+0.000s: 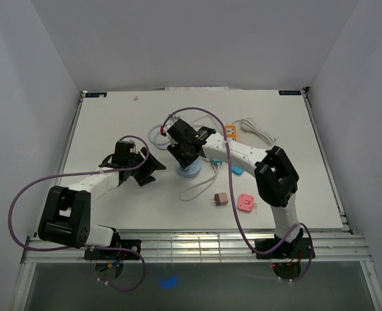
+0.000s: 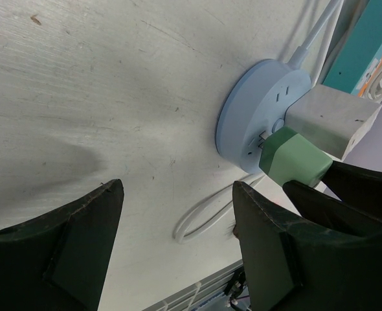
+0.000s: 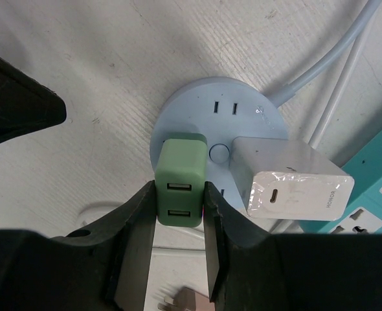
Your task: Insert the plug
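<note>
**Entry: plug at the hub, right arm**

1. Green USB charger plug (image 3: 181, 181). It is held in my right gripper (image 3: 180, 194), with the fingers clamped on its two flat sides and its USB-port end facing the wrist camera. Its base is just off the top face of the round pale-blue socket hub (image 3: 184, 110), over the hub's edge nearest the right fingers.
2. Governing relation. The plug's long axis runs from my fingers straight toward the hub face, so I judge the coming move to be a push along that line. From the left wrist view the plug (image 2: 291, 155) looks slightly tilted over the hub (image 2: 249, 110), with a thin gap at its base. I cannot tell how far the prongs have entered.
3. White charger block (image 3: 288, 181). It is seated in the hub just beside the green plug, close but apart from it, and leaves little room on that side.
4. Left gripper (image 2: 178, 194). The fingers are spread wide and hold nothing. It hovers off the hub's far side from the white block, clearly farther from the plug than the right gripper.
5. Teal power strip (image 3: 372, 201). It lies beyond the hub, past the white charger.
6. Pink plug (image 1: 245, 203) and tan plug (image 1: 221, 199). Both lie loose on the table (image 1: 113, 123), well apart from the hub and toward the arm bases.
</note>
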Controlling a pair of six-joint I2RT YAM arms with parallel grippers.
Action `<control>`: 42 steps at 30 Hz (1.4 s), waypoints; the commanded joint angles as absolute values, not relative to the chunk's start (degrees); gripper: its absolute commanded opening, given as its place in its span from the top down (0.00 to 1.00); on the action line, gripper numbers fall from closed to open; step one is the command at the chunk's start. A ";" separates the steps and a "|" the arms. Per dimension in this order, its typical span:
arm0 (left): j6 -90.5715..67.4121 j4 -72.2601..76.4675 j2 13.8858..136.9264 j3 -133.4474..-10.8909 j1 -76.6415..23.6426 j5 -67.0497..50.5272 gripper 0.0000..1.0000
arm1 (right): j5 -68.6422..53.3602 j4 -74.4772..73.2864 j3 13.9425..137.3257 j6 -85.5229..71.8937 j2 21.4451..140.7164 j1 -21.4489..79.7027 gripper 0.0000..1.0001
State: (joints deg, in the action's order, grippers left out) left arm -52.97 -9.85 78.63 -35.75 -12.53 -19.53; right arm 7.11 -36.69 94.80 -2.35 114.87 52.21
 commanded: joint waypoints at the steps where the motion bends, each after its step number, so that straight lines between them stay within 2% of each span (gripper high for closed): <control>1: -52.12 -8.96 79.01 -36.91 -12.30 -20.13 0.22 | 7.12 -42.35 92.98 -1.93 120.58 52.38 0.89; 10: -52.12 -8.53 79.45 -36.91 -12.39 -20.65 0.22 | 2.92 -49.48 98.17 -1.85 125.94 52.38 0.91; 18: -52.12 -8.53 79.01 -36.48 -12.39 -20.66 0.22 | -5.18 -45.01 94.57 -0.79 125.77 50.63 0.91; 21: -52.03 -8.44 78.93 -36.30 -12.31 -20.74 0.22 | -4.92 -45.79 95.10 -1.14 126.12 50.54 0.91; 26: -52.12 -8.35 79.01 -36.39 -12.31 -20.83 0.22 | 5.52 -50.88 99.40 -3.33 128.32 52.03 0.92; 30: -52.12 -8.44 78.84 -36.56 -12.39 -20.83 0.22 | 8.35 -50.89 98.70 -3.87 127.44 52.38 0.92; 33: -52.12 -8.44 78.84 -36.65 -12.39 -20.92 0.22 | 7.12 -50.54 98.79 -2.99 127.53 52.12 0.92; 37: -52.12 -8.44 78.75 -36.65 -12.39 -21.09 0.22 | -4.36 -50.62 100.72 -1.06 128.76 49.32 0.92; 42: -52.12 -8.53 78.22 -36.56 -12.30 -21.01 0.22 | -5.09 -55.97 105.54 -0.53 132.09 49.22 0.92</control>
